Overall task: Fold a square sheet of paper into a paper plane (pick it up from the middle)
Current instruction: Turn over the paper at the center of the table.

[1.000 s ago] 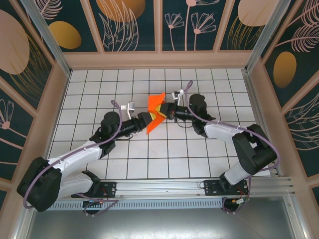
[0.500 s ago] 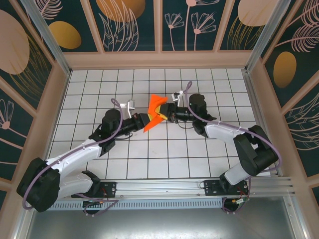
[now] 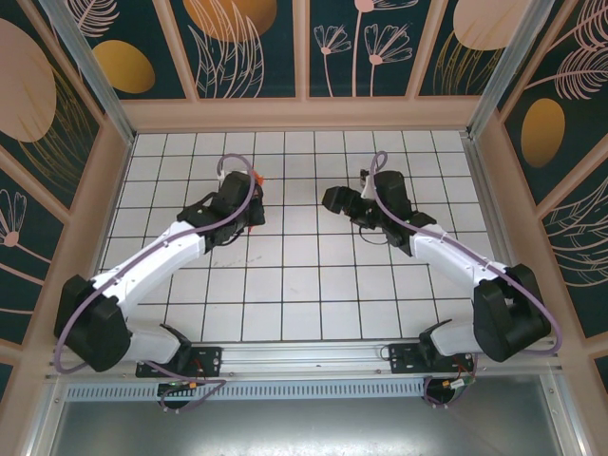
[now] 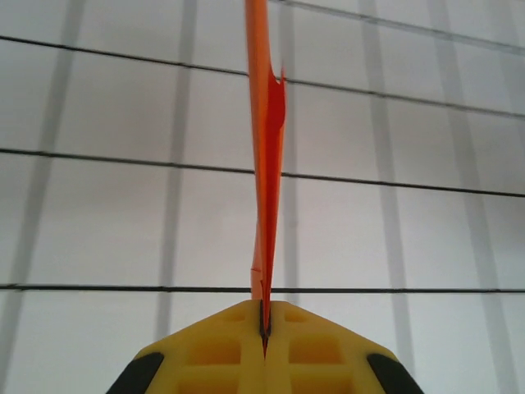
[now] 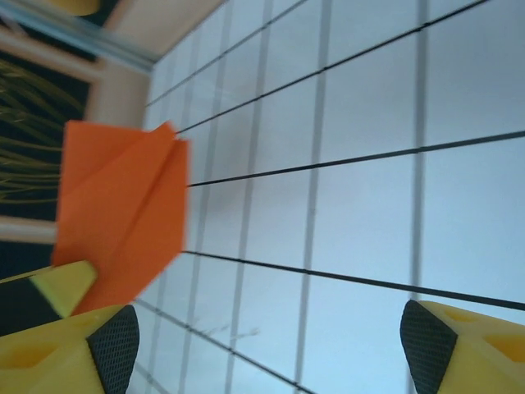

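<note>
1. The paper plane [image 4: 264, 164], a folded piece of bright orange-red paper, is seen edge-on in the left wrist view, standing as a thin upright strip that rises from between the yellow fingers.
2. In the right wrist view the paper plane [image 5: 123, 222] is shown from the side as a flat, creased, pointed shape at the left of the frame. A yellow finger [image 5: 64, 287] of the left claw is pressed against its lower corner.
3. From above, only a sliver of the paper plane [image 3: 257, 177] is visible, at the tip of the left arm over the far left part of the desk. Whether it touches the desk cannot be told.
4. The left claw [image 4: 264, 316] is clamped on the lower edge of the paper plane, its fingers pressed together with the sheet between them. It is seen from above at [image 3: 249, 195].
5. The right claw [image 5: 271, 336] is spread wide apart, with nothing held between its black-padded tips. From above it [image 3: 334, 199] is seen well apart from the left claw, facing it across several tiles.
6. The desk [image 3: 285, 285] is covered in white tiles with dark grid lines and is enclosed by dark floral wall panels [image 3: 247, 47].
</note>
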Available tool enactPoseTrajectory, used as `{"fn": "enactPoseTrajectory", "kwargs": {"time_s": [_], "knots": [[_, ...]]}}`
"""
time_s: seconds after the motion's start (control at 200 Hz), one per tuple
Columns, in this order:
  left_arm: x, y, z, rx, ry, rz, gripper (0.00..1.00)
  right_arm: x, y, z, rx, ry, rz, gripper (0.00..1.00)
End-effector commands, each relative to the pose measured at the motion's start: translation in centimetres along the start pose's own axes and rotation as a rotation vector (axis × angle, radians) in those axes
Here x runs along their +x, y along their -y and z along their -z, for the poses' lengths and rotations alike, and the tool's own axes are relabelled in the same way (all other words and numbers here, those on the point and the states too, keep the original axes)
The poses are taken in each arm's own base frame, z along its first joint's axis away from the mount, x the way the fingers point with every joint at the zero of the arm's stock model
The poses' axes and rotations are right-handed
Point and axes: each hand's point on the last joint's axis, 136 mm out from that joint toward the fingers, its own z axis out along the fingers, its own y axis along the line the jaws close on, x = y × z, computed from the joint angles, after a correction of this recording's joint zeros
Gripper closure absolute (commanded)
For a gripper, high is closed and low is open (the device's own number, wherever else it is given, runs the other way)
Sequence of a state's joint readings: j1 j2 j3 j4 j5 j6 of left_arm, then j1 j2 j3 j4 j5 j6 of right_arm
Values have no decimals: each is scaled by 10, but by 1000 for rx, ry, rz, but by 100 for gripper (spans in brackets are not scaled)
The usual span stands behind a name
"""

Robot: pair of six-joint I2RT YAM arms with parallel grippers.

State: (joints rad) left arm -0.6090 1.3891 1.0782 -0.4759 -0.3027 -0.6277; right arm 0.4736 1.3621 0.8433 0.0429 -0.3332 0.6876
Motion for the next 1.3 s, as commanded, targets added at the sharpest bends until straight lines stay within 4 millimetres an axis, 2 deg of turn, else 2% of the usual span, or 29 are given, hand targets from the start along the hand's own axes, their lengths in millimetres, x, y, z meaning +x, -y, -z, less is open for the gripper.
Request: {"fn": "enactPoseTrajectory", "kwargs": {"time_s": [0.0, 0.12, 0.235, 0.265, 0.355, 0.425, 0.515, 0.56, 0.595, 0.625, 0.781, 0.856, 0.881, 0.926, 1.046, 1.136, 1.166, 1.296], "knots": [[6, -57, 8, -385, -13, -164, 96, -15, 23, 7, 164, 65, 37, 14], [17, -54, -6, -493, -35, -249, 100, -19, 33, 10, 204, 88, 10, 14], [31, -41, -25, -542, -62, -320, 99, -18, 38, 10, 219, 87, -13, 14], [40, -39, -37, -560, -88, -347, 99, -16, 39, 11, 225, 88, -19, 14], [53, -23, -56, -542, -123, -375, 96, -14, 47, 14, 247, 95, -48, 14], [62, -6, -70, -481, -148, -373, 85, -10, 54, 18, 267, 103, -76, 15], [67, 25, -81, -322, -168, -339, 72, -7, 63, 24, 286, 117, -111, 15], [67, 45, -84, -215, -171, -345, 62, -5, 64, 26, 277, 121, -115, 15], [64, 55, -84, -158, -160, -345, 50, -4, 62, 27, 256, 124, -111, 15], [59, 61, -83, -135, -148, -346, 42, -3, 61, 27, 239, 126, -107, 15], [38, 72, -73, -8, -107, -287, 23, 7, 53, 18, 178, 93, -94, 17], [27, 62, -72, 45, -97, -205, 19, 16, 43, 6, 156, 61, -79, 19], [18, 58, -65, 66, -75, -169, 18, 20, 37, 1, 143, 49, -70, 21], [9, 44, -62, 69, -52, -107, 16, 24, 30, -9, 129, 29, -63, 25], [-6, 3, -54, 24, 17, 22, 7, 58, -3, -48, 97, -65, -30, 37], [-8, -25, -48, -22, 57, 101, 3, 84, -26, -80, 94, -118, -4, 44], [1, -39, -51, -49, 48, 125, 3, 91, -33, -89, 90, -131, 2, 45], [10, -76, -44, -128, 79, 209, 2, 120, -57, -128, 76, -193, 32, 49]]}}
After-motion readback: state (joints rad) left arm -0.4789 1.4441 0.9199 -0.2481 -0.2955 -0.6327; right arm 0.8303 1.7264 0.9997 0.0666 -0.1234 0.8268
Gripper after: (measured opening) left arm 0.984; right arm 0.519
